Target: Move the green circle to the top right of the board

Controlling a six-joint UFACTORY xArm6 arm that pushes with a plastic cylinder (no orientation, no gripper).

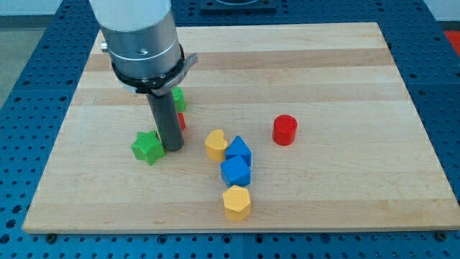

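Observation:
A green block (178, 96), mostly hidden behind my rod, peeks out at the rod's right side; its shape cannot be made out, though it may be the green circle. My tip (172, 148) rests on the wooden board (323, 65) left of centre. It sits just below that green block and right beside a green star (146, 147), which lies to the tip's left. A sliver of a small red block (182, 121) shows behind the rod, between the green block and the tip.
A yellow heart (215, 144) lies right of the tip. Two blue blocks (238, 151) (235, 172) and a yellow hexagon (236, 202) form a line below it. A red cylinder (284, 129) stands further right.

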